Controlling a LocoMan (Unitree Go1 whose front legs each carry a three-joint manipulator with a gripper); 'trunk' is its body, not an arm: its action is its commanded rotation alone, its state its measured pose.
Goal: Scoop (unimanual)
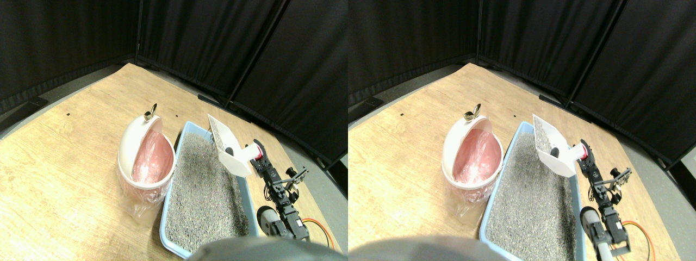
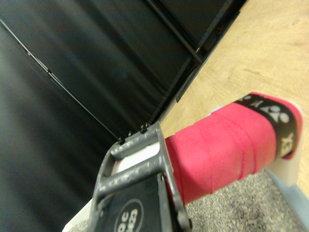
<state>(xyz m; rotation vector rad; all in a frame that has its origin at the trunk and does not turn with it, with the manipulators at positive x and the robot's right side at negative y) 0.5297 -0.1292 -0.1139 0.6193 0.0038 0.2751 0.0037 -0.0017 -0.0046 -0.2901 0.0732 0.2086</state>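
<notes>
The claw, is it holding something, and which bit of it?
Yes. The claw holds the white scoop by its handle, on the pink wrap. The scoop is up above the litter box.

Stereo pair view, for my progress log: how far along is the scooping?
Done: the white slotted scoop is lifted clear of the blue tray of grey litter, with something dark in it. In hand: the right gripper carries it by the pink-wrapped handle. Left: tipping it into the white bin with pink liner.
</notes>
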